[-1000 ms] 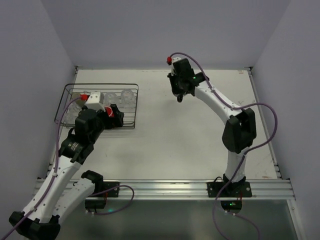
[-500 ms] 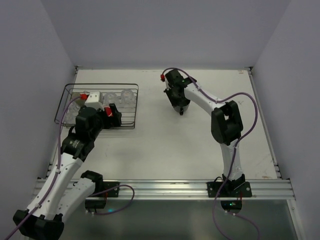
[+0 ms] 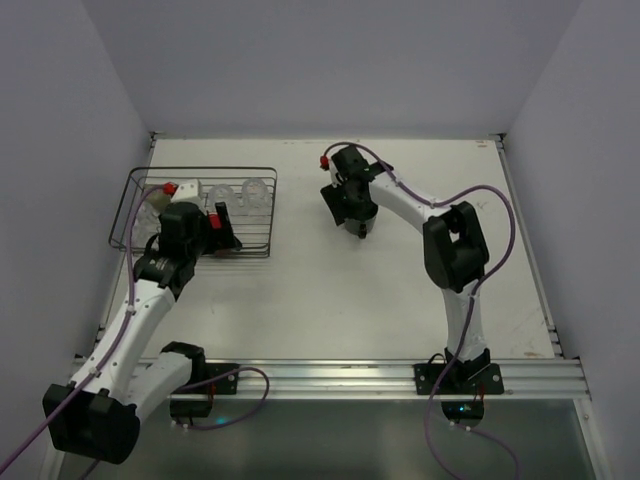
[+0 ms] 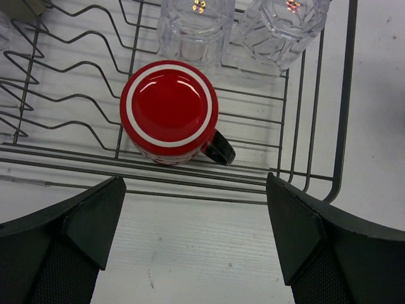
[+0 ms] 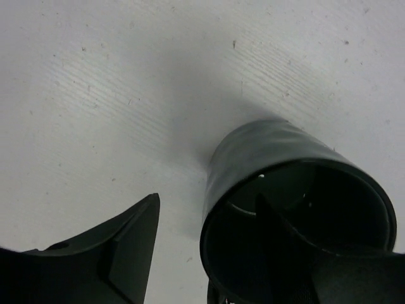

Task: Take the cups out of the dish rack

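1. Where both arms are bolted to the mounting rail (image 3: 330, 378) at the near edge of the white table (image 3: 330, 300), the left arm leans away to the left. The right arm rises and folds back over the middle of the table.
2. At the near rim of the dish rack (image 4: 345, 95) hangs the left gripper (image 4: 195, 183), jaws spread wide with nothing held between them. Its dark fingers (image 4: 82, 221) fill the lower corners of the left wrist view and touch neither wire nor cup.
3. Just beyond those fingertips a red mug (image 4: 169, 111) stands upside down inside the rack, close to the near rim and towards its right end. The white-ringed base faces up and the black handle (image 4: 219, 147) sticks out to the right.
4. Well apart from the rack, to its right, the right gripper (image 5: 207, 199) points down at a dark grey-green mug (image 5: 266, 152). The mug stands upright on the bare table, outside the rack, mouth up.
5. One finger (image 5: 285, 253) of that gripper reaches down inside the mouth. The outer finger (image 5: 120, 253) hangs beside the wall with a strip of table showing between them. The jaws are parted and do not pinch the wall.
6. Farther back in the rack, behind the red mug, a clear fluted glass (image 4: 193, 25) and a clear faceted glass (image 4: 281, 25) sit side by side. Whether they are upright or inverted cannot be told
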Tool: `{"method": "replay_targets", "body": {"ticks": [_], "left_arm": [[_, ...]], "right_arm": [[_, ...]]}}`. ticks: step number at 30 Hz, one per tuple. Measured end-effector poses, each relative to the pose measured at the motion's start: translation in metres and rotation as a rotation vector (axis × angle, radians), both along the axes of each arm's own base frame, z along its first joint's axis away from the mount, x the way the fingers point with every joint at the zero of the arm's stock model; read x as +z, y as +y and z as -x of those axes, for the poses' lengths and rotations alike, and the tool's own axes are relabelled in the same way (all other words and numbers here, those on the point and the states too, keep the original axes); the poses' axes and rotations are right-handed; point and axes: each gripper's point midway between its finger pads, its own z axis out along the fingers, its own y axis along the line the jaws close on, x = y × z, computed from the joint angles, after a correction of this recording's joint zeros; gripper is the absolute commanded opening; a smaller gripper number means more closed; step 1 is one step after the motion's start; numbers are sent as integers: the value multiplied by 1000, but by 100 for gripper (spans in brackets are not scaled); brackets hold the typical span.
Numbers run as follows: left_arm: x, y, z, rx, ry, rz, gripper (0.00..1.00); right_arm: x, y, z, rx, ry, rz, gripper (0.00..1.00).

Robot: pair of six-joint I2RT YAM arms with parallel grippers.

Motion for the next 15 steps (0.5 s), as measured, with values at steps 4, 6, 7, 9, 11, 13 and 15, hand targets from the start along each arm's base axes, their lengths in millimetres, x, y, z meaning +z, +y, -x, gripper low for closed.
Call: {"method": "replay_targets", "body": {"ticks": [4, 6, 7, 9, 11, 13, 15], "left_arm": [[2, 2, -7, 20, 19, -14, 100], [7, 4, -14, 33, 16, -22, 100], [9, 5, -18, 42, 18, -27, 100], [10, 8, -25, 62, 24, -42, 100], [5, 11, -30, 88, 43, -56, 100], [-4, 14, -34, 110, 72, -59, 100], [-16, 17, -37, 137, 109, -63, 100]], "right_arm": [[24, 0, 6, -5, -45, -49, 90], [48, 1, 13, -6, -89, -104, 97], [63, 1, 17, -5, -118, -139, 99], [94, -1, 30, 0, -181, -211, 99], [125, -3, 43, 4, -251, -293, 99], [146, -4, 58, 16, -303, -361, 99], [161, -4, 73, 38, -334, -422, 99]]}}
